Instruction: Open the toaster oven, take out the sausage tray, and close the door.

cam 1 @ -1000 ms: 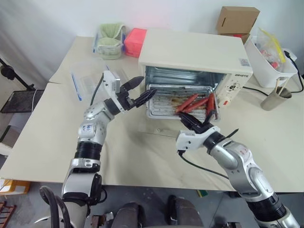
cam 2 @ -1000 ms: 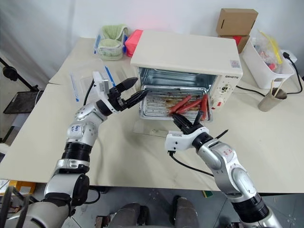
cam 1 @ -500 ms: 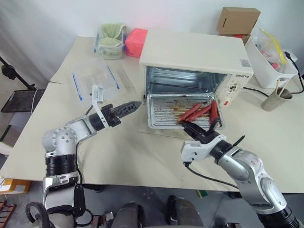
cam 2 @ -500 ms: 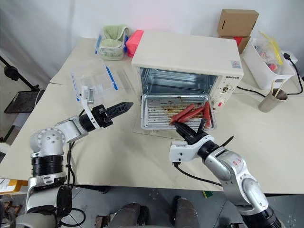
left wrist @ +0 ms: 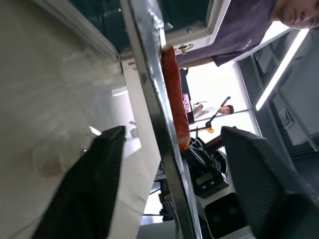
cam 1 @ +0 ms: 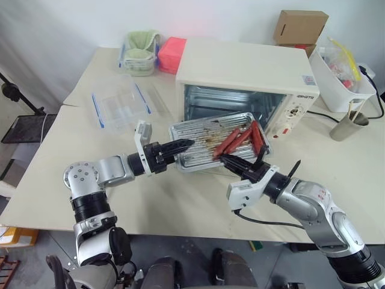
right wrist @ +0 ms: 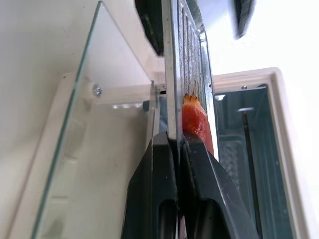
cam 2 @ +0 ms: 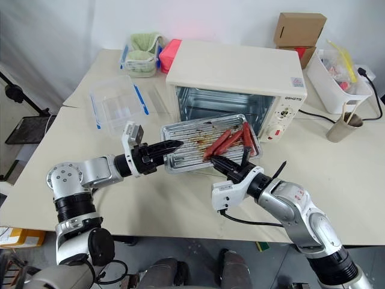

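The cream toaster oven (cam 1: 246, 72) stands at the back of the table with its cavity showing. Its glass door (right wrist: 75, 149) hangs open and lies flat under the tray. The silver sausage tray (cam 1: 192, 141) is out of the cavity, held tilted above the door, with three red-brown sausages (cam 1: 237, 138) on its right half. My right gripper (cam 1: 231, 161) is shut on the tray's near rim. My left gripper (cam 1: 183, 146) points level at the tray's left edge; its fingers (left wrist: 99, 189) straddle the rim, open, with a gap on each side.
A clear blue-edged container (cam 1: 120, 105) lies left of the oven. A clear tub (cam 1: 138, 51) of green cloths and a pink box (cam 1: 171, 53) sit behind it. On the right are a white bin (cam 1: 343, 75), a cup (cam 1: 349, 125) and a cardboard box (cam 1: 301, 24). A person (left wrist: 234, 30) stands beyond the table.
The tray has come out of the oven toward the front left and tilted. My left gripper dropped, rolled over and came to the tray's left edge, its fingers narrower. The right gripper kept its grip.
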You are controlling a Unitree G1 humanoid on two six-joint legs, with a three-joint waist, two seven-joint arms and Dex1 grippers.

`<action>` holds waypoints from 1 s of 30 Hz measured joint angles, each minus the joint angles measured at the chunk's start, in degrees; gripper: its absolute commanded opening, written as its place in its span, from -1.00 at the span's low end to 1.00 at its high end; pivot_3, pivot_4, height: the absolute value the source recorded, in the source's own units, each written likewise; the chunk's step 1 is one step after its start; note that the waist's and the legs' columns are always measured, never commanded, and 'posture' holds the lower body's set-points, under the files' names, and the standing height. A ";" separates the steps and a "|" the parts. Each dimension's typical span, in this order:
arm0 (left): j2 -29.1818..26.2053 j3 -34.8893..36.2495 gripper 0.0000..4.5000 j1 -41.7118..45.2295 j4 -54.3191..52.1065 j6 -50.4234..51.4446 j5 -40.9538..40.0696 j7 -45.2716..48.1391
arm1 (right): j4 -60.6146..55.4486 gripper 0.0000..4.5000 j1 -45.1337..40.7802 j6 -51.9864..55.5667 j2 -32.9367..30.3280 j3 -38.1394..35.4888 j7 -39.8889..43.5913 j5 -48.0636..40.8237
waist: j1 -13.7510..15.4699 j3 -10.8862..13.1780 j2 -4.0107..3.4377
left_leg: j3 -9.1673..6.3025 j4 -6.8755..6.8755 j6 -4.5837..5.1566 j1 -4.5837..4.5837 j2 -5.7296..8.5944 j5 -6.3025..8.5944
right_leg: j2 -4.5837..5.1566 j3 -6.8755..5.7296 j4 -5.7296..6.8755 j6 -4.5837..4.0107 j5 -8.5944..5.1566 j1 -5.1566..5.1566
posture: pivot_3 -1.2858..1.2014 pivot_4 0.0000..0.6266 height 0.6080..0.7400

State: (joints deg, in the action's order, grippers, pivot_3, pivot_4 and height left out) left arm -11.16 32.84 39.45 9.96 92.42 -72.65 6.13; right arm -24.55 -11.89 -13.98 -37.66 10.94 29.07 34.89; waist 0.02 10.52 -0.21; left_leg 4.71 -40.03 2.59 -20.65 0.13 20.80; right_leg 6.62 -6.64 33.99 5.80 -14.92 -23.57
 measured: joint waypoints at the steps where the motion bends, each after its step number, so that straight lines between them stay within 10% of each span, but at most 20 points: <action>1: -0.06 0.11 -0.03 -0.05 0.00 -0.01 -0.86 -0.84 | 0.20 -1.00 0.01 0.00 0.00 0.00 0.25 -0.23 | 0.03 0.00 0.00 | 0.03 0.00 0.00 0.01 0.01 0.00 | 0.00 0.03 0.01 0.00 0.00 0.00 | 0.03 -0.52 1.00; 9: 1.45 0.24 -0.99 -2.38 2.96 -0.67 -9.79 -11.38 | 0.65 -1.00 1.22 0.19 -0.13 -0.14 2.86 -4.34 | 0.26 0.00 0.00 | 0.09 0.02 -0.01 0.13 0.02 0.00 | 0.01 0.13 0.02 0.00 0.00 0.07 | 0.03 -0.52 1.00; 17: -0.37 -6.59 -0.99 -6.51 4.74 -9.46 -28.11 -24.56 | 0.65 -1.00 1.06 0.25 -0.47 -0.32 3.09 -4.68 | 0.25 0.00 0.00 | 0.12 0.03 -0.05 0.22 0.02 0.02 | 0.03 0.21 0.07 0.00 0.00 0.07 | 0.03 -0.52 1.00; 27: -1.07 -11.44 -1.00 -9.15 4.43 -17.97 -37.84 -29.95 | 0.60 0.33 0.95 0.93 -0.61 -1.45 3.90 -8.02 | 0.62 0.00 0.00 | 0.29 0.03 -0.04 0.24 0.04 0.02 | -0.03 0.31 0.06 -0.01 0.00 0.07 | 0.03 -0.52 1.00; 30: -0.65 -11.21 -1.00 -9.79 4.18 -19.12 -38.17 -31.20 | 0.60 0.33 1.23 -0.56 -0.89 -2.26 3.92 -9.57 | 0.71 0.00 0.01 | 0.34 0.06 -0.04 0.28 0.03 0.02 | -0.06 0.36 0.06 -0.01 0.00 0.07 | 0.03 -0.52 1.00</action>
State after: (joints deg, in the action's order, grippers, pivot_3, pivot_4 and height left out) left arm -11.81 21.63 29.66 14.14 73.30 -110.82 -25.07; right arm -23.95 -10.66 -14.53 -38.55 8.68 32.98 25.32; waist 0.73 10.52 -0.21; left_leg 5.05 -39.97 2.55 -20.38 0.16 20.82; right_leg 6.56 -6.28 34.05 5.80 -14.92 -23.50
